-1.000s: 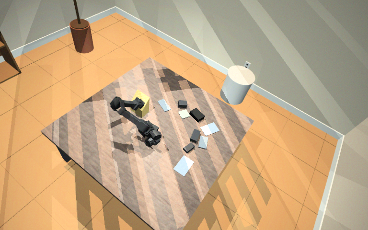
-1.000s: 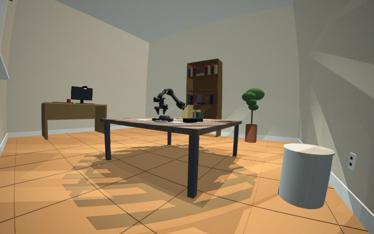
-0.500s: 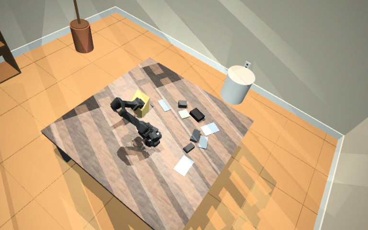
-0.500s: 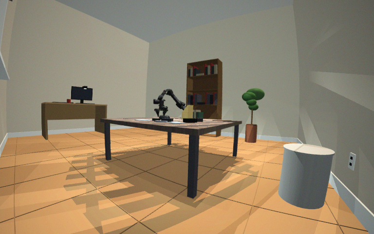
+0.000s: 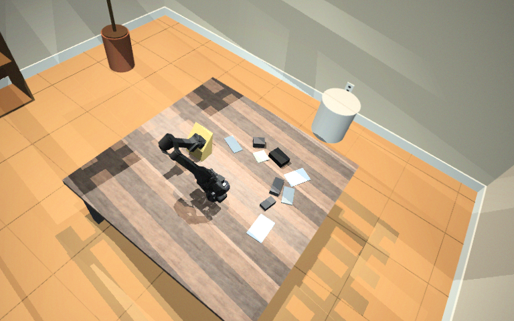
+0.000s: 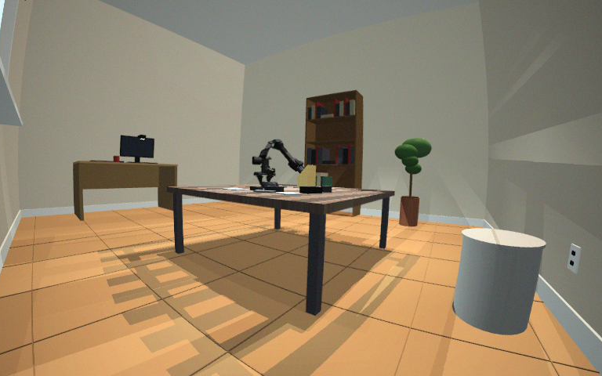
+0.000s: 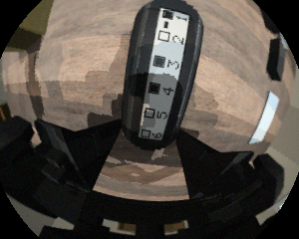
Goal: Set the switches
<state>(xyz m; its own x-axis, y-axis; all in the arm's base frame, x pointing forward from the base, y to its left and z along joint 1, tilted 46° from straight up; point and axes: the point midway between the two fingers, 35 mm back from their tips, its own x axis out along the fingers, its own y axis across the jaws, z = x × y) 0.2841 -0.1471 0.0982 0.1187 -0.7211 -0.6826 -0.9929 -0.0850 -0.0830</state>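
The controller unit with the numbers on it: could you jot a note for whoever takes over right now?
Gripper: fingers either side of the controller unit's near end; firm grip unclear.
Unit: label up, so upside down.
Done: label exposed. It reads 1 ON, 2 OFF, 3 ON, 4 ON, 5 OFF, 6 OFF.
Left: turn it onto its base, match the hidden switches, move away.
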